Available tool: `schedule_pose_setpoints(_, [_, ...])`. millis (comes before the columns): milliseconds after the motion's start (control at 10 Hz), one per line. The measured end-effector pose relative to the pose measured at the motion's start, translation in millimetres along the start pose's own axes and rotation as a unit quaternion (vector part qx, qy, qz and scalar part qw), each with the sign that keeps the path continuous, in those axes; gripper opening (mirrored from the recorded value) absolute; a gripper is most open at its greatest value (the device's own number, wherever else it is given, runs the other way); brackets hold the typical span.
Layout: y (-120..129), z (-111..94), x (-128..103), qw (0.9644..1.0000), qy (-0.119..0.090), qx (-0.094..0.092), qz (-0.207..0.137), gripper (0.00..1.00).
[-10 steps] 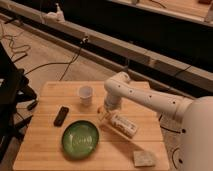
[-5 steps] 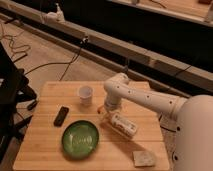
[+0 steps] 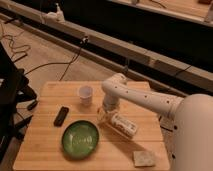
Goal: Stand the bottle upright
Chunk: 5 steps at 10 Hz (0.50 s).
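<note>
The small white plastic bottle with a pale label [image 3: 123, 125] lies on its side on the light wooden table [image 3: 50, 95], just right of the round green bowl [image 3: 80, 138]. The gripper [image 3: 103, 116] hangs low at the bottle's left end, fingers spread wide apart, though whether they touch it I cannot tell. A white paper cup [image 3: 86, 93] stands upright just behind the gripper, and a flat black rectangular device [image 3: 61, 115] lies further left

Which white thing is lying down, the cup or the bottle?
The bottle lies on its side beside the green bowl, with the gripper at one end. The cup stands upright.
</note>
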<state>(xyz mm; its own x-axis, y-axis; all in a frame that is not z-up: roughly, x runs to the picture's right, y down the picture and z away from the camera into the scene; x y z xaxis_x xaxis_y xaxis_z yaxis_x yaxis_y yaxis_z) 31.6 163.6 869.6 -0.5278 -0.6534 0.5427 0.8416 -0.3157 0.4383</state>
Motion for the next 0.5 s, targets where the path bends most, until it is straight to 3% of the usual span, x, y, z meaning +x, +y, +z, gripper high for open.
schedule_pose_setpoints(500, [3.4, -0.8, -0.5, 1.0000, -0.002, -0.002, -0.008, 0.33])
